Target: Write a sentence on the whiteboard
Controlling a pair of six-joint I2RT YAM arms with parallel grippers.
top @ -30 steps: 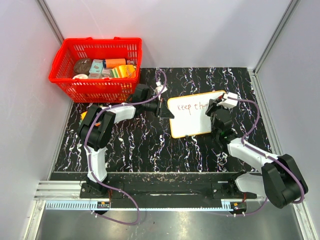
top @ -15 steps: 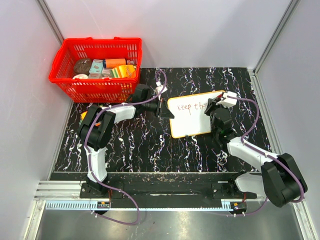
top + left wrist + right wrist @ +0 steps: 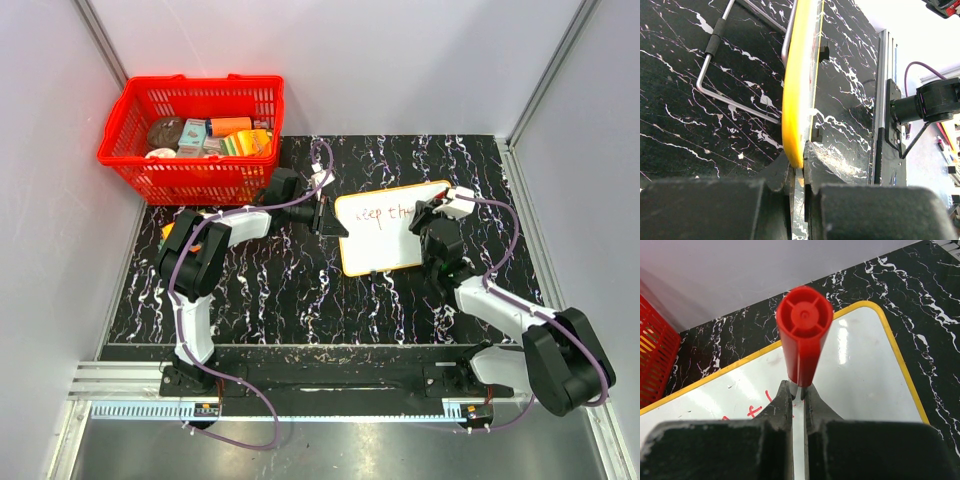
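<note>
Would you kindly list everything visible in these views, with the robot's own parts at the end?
whiteboard: one, white with yellow rim, centre-right of the table.
writing: dark red, "keep th" readable, on the board's upper part; the rest is hidden by the right arm.
marker: one, red, over the board.
wire stand: one, grey metal, behind the board.
basket: one, red, far-left corner.
basket contents: assorted colourful packs, count unclear.
table: one, black marbled.
left gripper: clamped on the board's left edge.
right gripper: closed on the marker.
</note>
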